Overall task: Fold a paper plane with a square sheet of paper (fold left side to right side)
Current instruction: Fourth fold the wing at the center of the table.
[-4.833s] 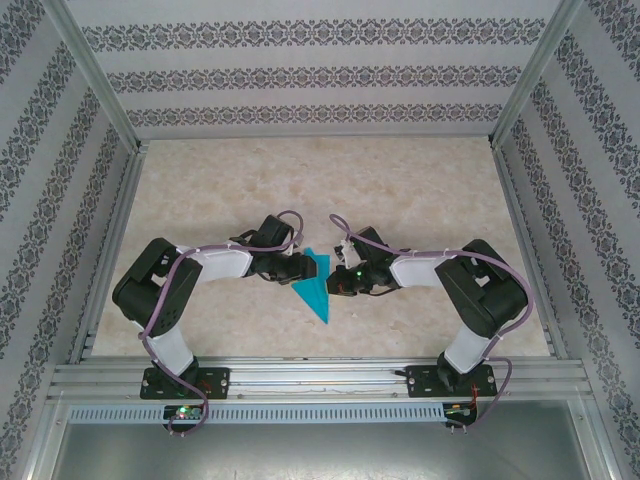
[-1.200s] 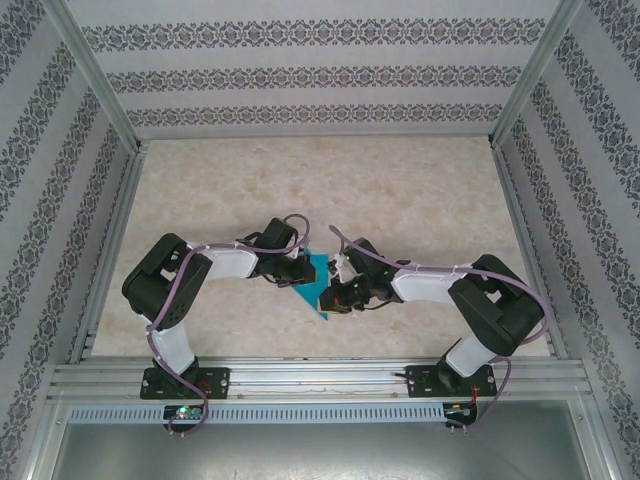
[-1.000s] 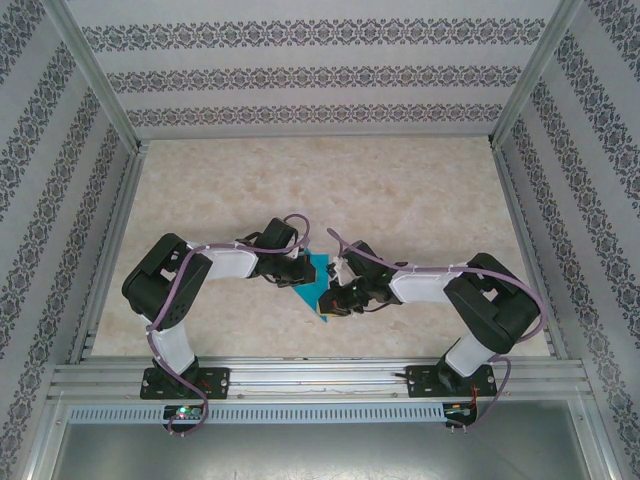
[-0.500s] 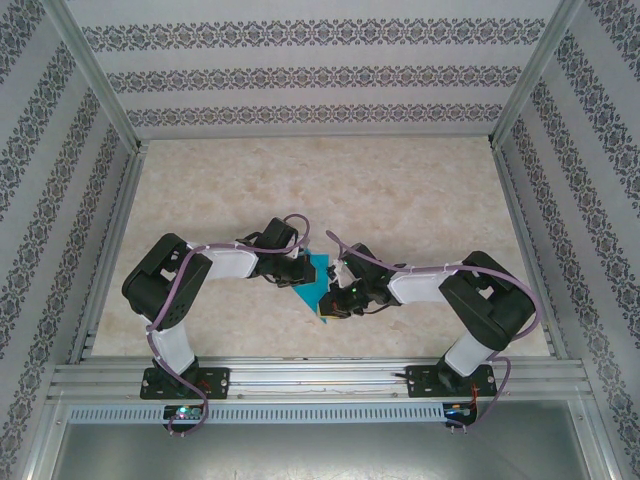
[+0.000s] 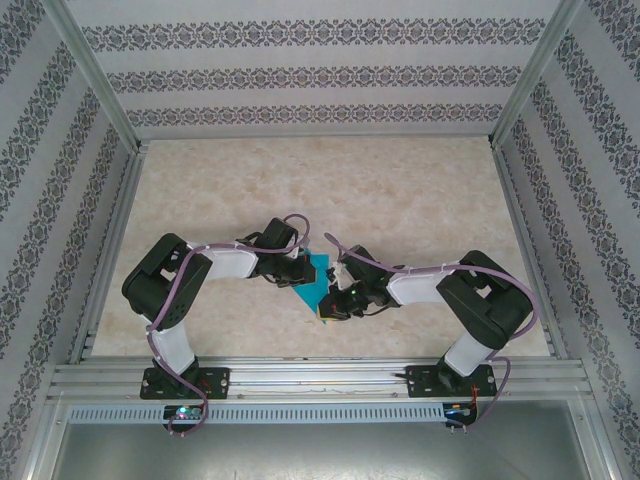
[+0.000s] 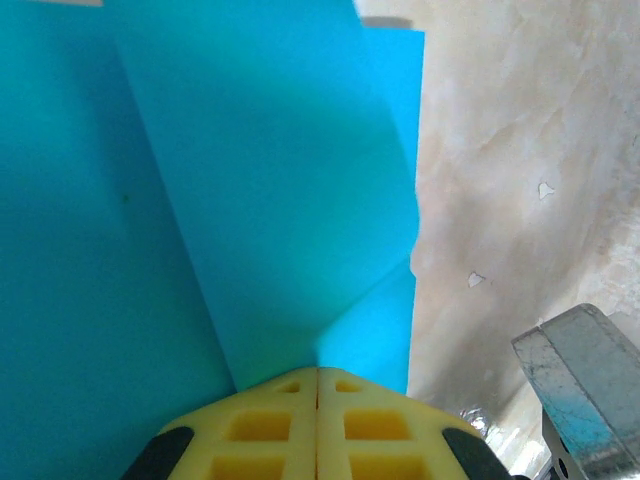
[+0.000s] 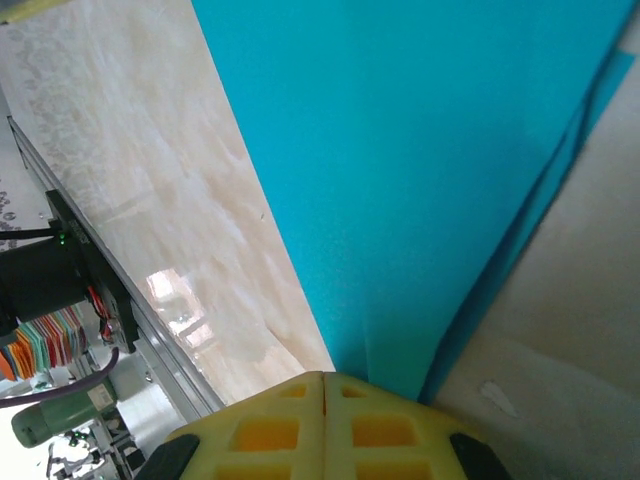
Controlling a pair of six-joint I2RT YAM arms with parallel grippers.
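Both left gripper (image 6: 318,374) and right gripper (image 7: 324,379) pinch the teal paper (image 5: 318,268) from opposite sides.

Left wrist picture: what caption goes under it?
The shut left gripper pinches folded teal-blue paper over the marbled table.

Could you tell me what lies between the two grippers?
The folded teal paper, pinched by the left gripper and the right gripper from either side; the top view shows it.

The table (image 5: 400,180) is left open toward 12 o'clock; the centre is barred by left arm (image 5: 225,262) and right arm (image 5: 420,285), met over teal paper (image 5: 318,270).
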